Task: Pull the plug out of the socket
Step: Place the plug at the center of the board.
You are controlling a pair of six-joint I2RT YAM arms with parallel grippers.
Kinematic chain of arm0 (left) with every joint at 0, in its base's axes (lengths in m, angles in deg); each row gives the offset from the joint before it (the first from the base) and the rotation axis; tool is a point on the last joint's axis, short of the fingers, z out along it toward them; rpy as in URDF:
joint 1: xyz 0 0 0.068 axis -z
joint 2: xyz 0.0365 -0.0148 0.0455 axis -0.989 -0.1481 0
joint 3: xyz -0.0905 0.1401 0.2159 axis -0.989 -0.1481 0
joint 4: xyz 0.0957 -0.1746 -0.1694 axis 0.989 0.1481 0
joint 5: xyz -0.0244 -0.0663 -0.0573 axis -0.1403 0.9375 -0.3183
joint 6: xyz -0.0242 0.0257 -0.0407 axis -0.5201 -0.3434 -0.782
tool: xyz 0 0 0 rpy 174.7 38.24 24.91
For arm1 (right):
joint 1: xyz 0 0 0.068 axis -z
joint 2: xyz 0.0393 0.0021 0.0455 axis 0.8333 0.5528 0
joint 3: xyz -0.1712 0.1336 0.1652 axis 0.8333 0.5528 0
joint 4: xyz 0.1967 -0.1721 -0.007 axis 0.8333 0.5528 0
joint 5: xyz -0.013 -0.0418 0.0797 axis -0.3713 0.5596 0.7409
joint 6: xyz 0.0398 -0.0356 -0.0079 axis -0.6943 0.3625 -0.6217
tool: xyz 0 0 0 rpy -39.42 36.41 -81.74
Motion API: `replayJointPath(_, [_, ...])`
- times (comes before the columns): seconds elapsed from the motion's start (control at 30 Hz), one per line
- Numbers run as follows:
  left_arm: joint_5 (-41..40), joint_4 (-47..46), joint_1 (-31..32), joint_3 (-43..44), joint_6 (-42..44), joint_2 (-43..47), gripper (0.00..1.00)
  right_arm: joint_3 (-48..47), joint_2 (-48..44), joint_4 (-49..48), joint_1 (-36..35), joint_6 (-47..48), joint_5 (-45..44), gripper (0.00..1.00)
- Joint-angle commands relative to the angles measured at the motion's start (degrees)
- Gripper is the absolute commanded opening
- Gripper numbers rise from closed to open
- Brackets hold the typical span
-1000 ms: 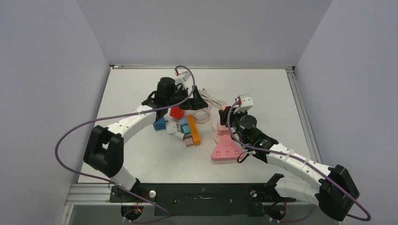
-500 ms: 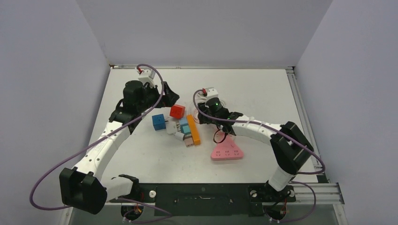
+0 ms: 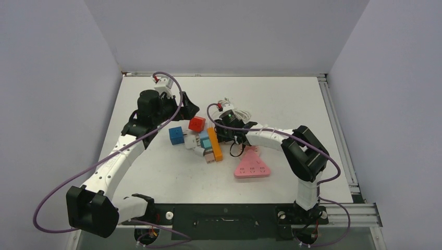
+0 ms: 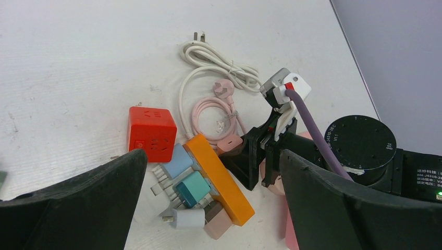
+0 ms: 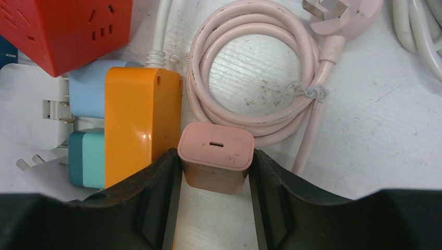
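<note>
**Q:** Pink plug [image 5: 216, 161], where is it?
**A:** On the surface, just beside the orange strip [image 5: 140, 120]. It sits at the strip's 4 o'clock in the right wrist view, with its port facing the camera.
**Q:** Held?
**A:** Yes. The right fingers [image 5: 161, 198] are closed on it, one pressed to each side.
**Q:** And the left fingers [image 4: 78, 203]?
**A:** Spread wide, holding nothing, above the pile at its 11 o'clock in the top view.
**Q:** What lies around the plug?
**A:** A coiled pink cable [image 5: 245, 67] lies just beside it at 12 o'clock. A red cube [image 5: 62, 26] is at the strip's 10 o'clock. A blue plug [image 5: 88, 96] and a teal plug [image 5: 86, 159] are on its 9 o'clock side.
**Q:** Is the plug out of the strip?
**A:** Yes; a right finger is between them.
</note>
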State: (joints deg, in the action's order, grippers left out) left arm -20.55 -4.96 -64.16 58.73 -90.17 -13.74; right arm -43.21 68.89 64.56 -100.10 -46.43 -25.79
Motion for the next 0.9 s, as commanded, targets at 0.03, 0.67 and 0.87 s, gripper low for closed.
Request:
replayJointPath(0.03, [0.46,-1.2,-0.01,0.21,0.61,-0.01,0.96,-1.79,-0.03,0.0,-0.46,-0.52,-0.12,0.44])
replayJointPath(0.67, [0.83,-1.9,0.08,-0.56,0.12,-1.57,0.96,3.7,-19.23,-0.86,-0.47,3.1,-3.32,0.82])
replayJointPath(0.87, [1.92,-2.4,0.08,-0.93,-0.73,-2.3,0.96,4.55,-27.05,11.36,-0.42,0.88,-17.68,0.97])
